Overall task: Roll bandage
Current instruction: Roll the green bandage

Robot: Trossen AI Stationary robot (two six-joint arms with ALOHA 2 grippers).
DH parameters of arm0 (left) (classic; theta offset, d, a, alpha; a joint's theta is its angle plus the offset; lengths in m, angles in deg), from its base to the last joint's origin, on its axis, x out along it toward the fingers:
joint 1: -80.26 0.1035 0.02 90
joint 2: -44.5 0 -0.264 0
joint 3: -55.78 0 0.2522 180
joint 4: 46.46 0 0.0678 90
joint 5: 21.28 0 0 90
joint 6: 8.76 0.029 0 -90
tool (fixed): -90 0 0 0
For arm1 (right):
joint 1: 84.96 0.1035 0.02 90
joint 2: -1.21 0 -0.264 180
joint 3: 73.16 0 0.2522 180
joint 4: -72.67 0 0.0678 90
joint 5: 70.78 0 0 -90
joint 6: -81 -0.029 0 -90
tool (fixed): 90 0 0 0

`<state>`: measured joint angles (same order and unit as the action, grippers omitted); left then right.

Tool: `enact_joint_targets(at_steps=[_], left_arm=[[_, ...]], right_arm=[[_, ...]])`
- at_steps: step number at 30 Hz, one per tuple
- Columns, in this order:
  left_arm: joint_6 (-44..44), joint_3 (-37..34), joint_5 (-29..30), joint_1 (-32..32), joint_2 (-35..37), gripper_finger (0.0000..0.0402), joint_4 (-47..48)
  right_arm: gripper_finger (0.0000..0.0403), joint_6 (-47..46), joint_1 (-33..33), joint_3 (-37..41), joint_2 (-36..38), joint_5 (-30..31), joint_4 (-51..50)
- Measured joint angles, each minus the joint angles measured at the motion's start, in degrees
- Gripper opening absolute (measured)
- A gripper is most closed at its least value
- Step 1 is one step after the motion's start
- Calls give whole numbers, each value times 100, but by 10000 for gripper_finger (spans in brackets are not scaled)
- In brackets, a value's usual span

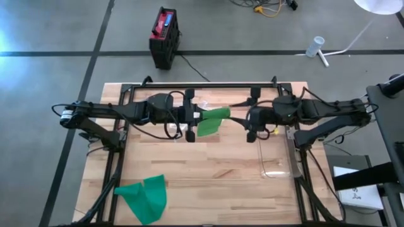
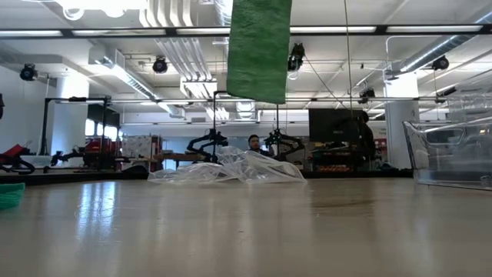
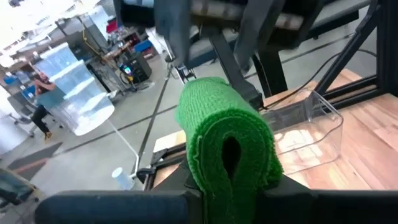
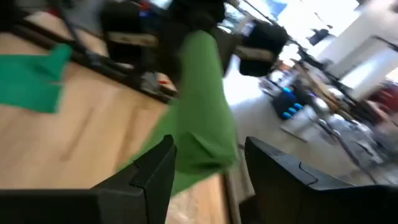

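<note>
tabletop: pale wooden slatted tabletop [image 1: 208, 170] carrying everything, black frame rails along its edges.
left arm: reaching in from the left across the far half of the tabletop, left gripper [image 1: 191, 117] sitting near the middle; jaws closed tight on one end of the bandage.
right arm: reaching in from the right, facing the left arm, right gripper [image 1: 250, 120] just beside the bandage's other end; jaws standing partly open with the green fabric between them in the right wrist view [image 4: 202, 163], cannot tell if they are pinching it.
bandage: green woven elastic bandage [image 1: 212, 120], partly rolled, held up in the air between both grippers, a flat tail hanging down well clear of the tabletop [image 2: 258, 50]; rolled end showing in the left wrist view [image 3: 227, 146].
second cloth: loose green bandage piece [image 1: 145, 197] lying crumpled at the near left corner.
bin: clear plastic box [image 1: 276, 157] sitting on the right side of the tabletop.
wrapper: crumpled clear plastic wrap [image 2: 231, 168] lying at the far edge.
</note>
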<state>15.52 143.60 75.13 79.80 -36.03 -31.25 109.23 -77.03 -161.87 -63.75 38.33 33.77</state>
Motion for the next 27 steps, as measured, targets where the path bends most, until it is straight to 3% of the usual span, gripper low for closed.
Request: enact_joint_targets(at_steps=[6, 10, 20, 27], left_arm=[[-132, -39, 0, -20, -24, 29, 118], [-134, -39, -3, -36, -24, 29, 98], [-304, -11, 191, -36, -25, 27, -27], [-424, -9, 560, -33, -25, 31, -154]], right_arm=[[175, 259, 8, -250, 3, -759, -172], [162, 331, 6, -240, 1, -742, -169], [112, -719, 8, -180, 1, -687, -479], [84, -720, 6, -178, -21, -210, -463]])
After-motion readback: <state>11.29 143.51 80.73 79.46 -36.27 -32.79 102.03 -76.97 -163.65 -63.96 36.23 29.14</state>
